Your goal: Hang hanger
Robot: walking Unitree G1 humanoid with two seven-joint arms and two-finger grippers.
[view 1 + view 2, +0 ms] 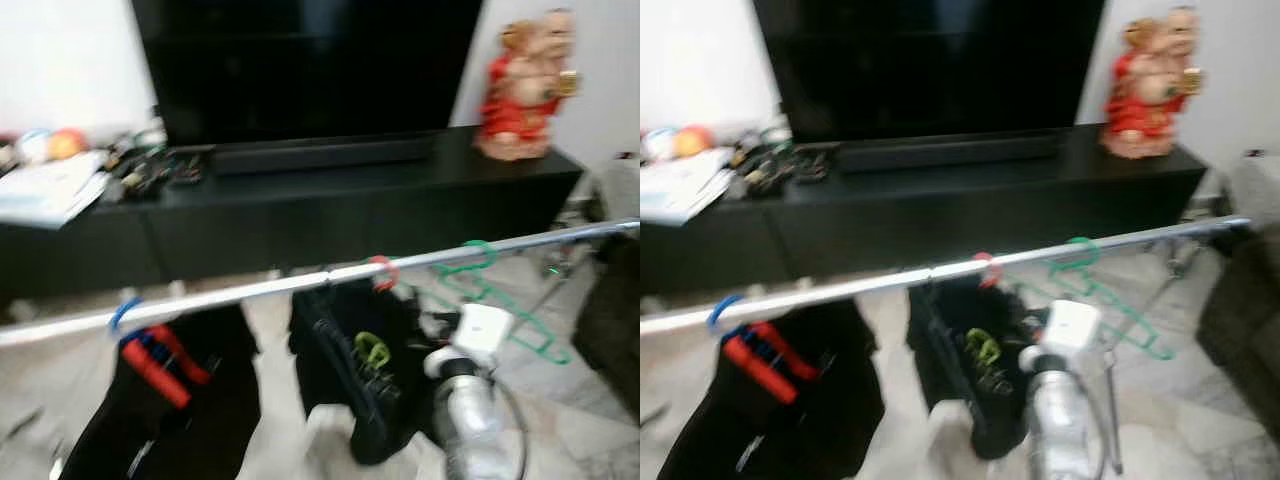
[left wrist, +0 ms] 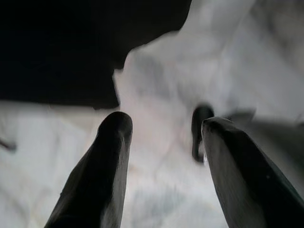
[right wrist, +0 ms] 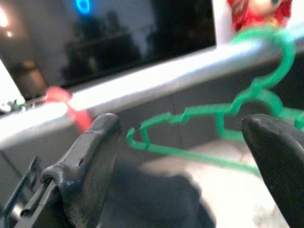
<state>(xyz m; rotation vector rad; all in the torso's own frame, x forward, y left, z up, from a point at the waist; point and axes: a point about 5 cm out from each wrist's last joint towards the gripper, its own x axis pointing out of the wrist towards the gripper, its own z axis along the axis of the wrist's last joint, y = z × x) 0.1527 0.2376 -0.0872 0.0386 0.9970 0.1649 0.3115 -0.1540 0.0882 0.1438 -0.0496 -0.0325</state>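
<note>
Green hanger on the rail, right gripper standing off with nothing in it.

The thin green plastic hanger (image 1: 490, 290) hung by its hook on the long silver metal rail (image 1: 300, 285), toward the rail's right end, its body tilting down to the right. The right gripper (image 3: 190, 156) sat just short of it with its fingers (image 3: 90, 156) spread wide and released, the hanger showing between them but untouched. The hanger looked light, stiff and a little slippery, likely to swing or slide along the rail if nudged; the neck under the hook seemed the surest place to take it. Further left hung a black garment on a red hanger (image 1: 385, 272) and another dark garment on a blue hanger (image 1: 125, 312). The left gripper (image 2: 161, 161) pointed at the pale marble floor (image 2: 156, 95), fingers parted, holding nothing. No containers were close by.
</note>
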